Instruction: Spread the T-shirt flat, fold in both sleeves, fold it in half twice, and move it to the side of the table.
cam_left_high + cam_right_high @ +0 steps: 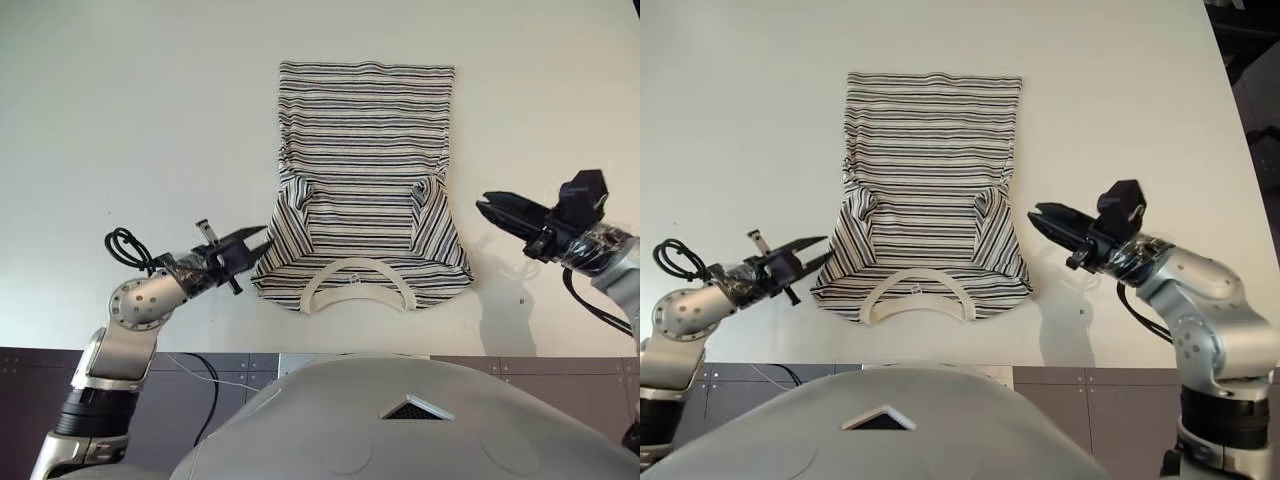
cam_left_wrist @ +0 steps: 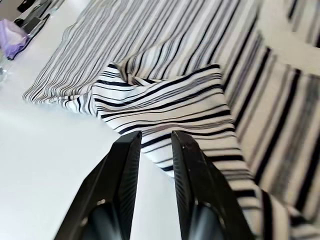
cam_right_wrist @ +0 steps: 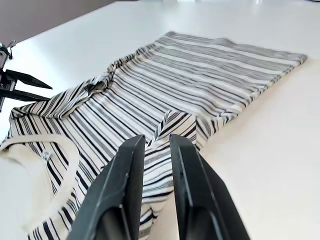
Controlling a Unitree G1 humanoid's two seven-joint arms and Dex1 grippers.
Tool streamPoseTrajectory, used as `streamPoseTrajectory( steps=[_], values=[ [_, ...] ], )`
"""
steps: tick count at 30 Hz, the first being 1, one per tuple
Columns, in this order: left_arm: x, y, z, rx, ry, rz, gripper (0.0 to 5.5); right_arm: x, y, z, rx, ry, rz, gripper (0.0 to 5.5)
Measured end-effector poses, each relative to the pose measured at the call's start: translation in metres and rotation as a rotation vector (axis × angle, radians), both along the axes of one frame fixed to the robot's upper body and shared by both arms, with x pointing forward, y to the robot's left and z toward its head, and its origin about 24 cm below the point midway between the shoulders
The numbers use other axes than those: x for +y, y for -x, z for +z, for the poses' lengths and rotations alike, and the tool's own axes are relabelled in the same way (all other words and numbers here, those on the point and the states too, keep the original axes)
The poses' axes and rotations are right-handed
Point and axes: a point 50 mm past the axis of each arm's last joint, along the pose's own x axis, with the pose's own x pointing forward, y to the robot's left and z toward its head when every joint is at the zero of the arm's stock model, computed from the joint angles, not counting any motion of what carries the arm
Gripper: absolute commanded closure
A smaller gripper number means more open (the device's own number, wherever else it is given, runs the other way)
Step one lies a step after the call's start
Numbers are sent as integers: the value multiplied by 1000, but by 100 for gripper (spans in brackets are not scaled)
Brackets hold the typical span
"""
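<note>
The striped T-shirt (image 1: 365,150) lies flat on the white table (image 1: 120,120), its cream collar (image 1: 358,275) toward me. Both sleeves are folded inward over the chest, the left sleeve (image 1: 290,225) and the right sleeve (image 1: 432,215). My left gripper (image 1: 258,243) sits just off the shirt's left shoulder edge, open by a narrow gap and holding nothing; in the left wrist view its tips (image 2: 156,136) point at the folded sleeve (image 2: 165,100). My right gripper (image 1: 482,207) hovers a short way right of the shirt, also narrowly open and empty, its tips (image 3: 157,137) aimed at the right sleeve (image 3: 175,125).
The table's front edge (image 1: 200,350) runs just below the collar. Its right edge (image 1: 1230,80) lies beyond the right arm. Bare tabletop lies on both sides of the shirt. A purple object (image 2: 11,37) and dark items sit at the far right.
</note>
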Motion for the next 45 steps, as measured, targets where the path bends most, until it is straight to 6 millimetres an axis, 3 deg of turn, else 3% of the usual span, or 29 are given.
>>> streamPoseTrajectory(
  steps=[3, 7, 14, 18, 21, 24, 27, 29, 33, 36, 40, 45],
  values=[
    [-2, 11, -7, 8, -26, -86, 439, 7, 20, -20, 43, 79, 95, 460],
    [-5, 19, -14, -12, -48, -149, 439, 1, 34, -37, 65, 210, 202, 460],
    [1, 22, -13, -46, -81, -207, 439, -1, 49, -41, 90, 250, 309, 460],
    [5, 21, -3, -29, -15, -159, 439, 0, 47, -27, 44, 227, 310, 460],
    [5, 8, 30, -117, 38, -172, 439, -4, 38, 0, -43, 191, 288, 460],
    [11, 3, 48, -166, -3, -207, 439, -12, 38, 11, -76, 205, 284, 460],
    [36, 17, 35, -131, -155, -276, 439, -30, 39, 7, -74, 256, 246, 460],
    [49, 39, 18, -58, -192, -286, 408, -46, 42, -4, -58, 312, 220, 425],
    [61, 55, 9, -59, -215, -315, 371, -60, 47, -14, -114, 409, 252, 382],
    [59, 56, 5, -99, -205, -339, 371, -58, 53, -25, -212, 548, 408, 382],
    [41, 51, -3, -166, -155, -357, 371, -45, 59, -32, -365, 617, 575, 382],
    [26, 40, -10, -231, -136, -371, 371, -33, 51, -32, -517, 644, 655, 382]
  ],
)
